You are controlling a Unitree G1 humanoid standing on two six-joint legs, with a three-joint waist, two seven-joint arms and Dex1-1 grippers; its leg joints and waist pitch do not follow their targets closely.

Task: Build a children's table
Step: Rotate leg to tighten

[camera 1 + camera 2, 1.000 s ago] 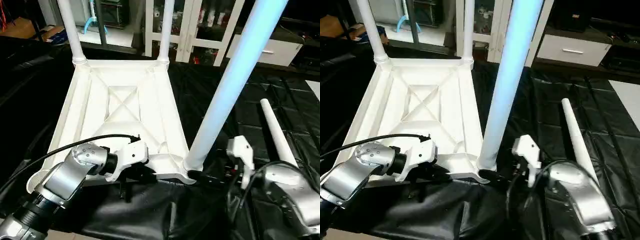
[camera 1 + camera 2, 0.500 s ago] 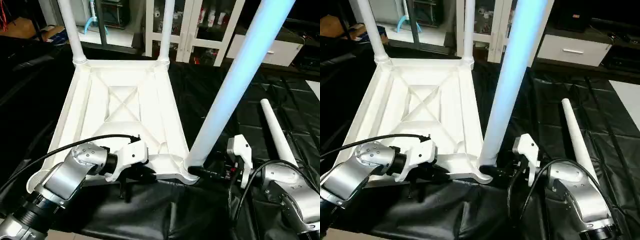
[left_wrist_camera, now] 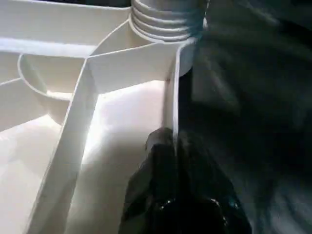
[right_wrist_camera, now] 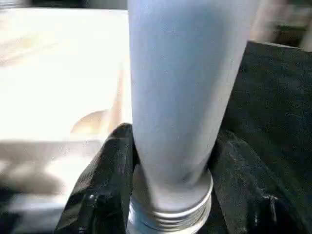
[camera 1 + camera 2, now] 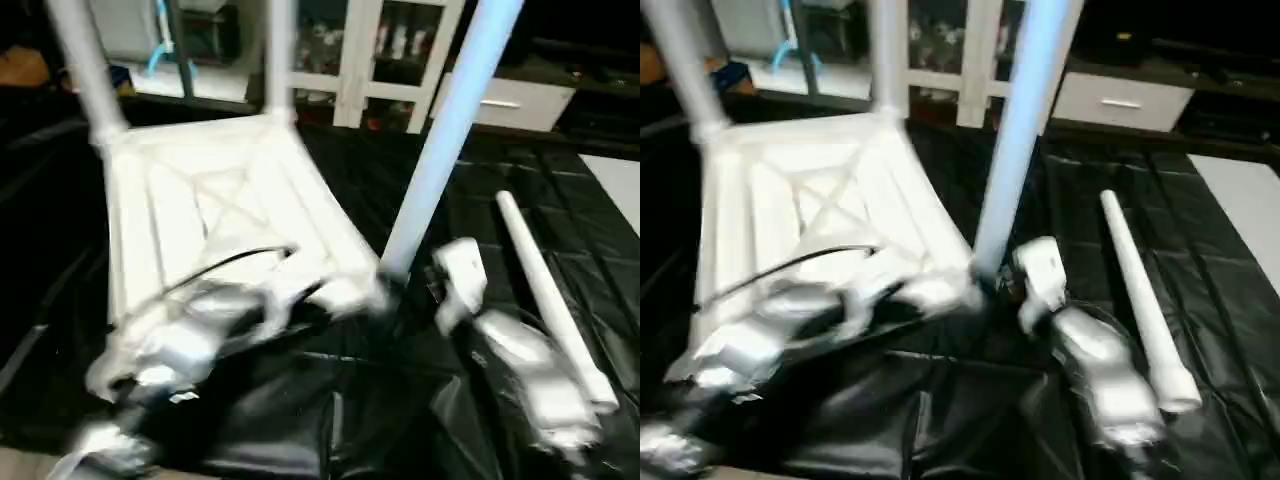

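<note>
The table top (image 5: 210, 200) is lying underside-up on the black sheet (image 5: 480, 200), two legs standing in its far sockets and a spare leg (image 5: 545, 290) lying to the right. The right gripper (image 4: 170, 190) is clamping the third leg (image 4: 187, 87) just above its threaded collar at the near right socket, while the left gripper (image 3: 175, 146) is pinching the top's near rim. Judgement: keep the leg square to the socket while turning, with the left gripper bracing the top.
</note>
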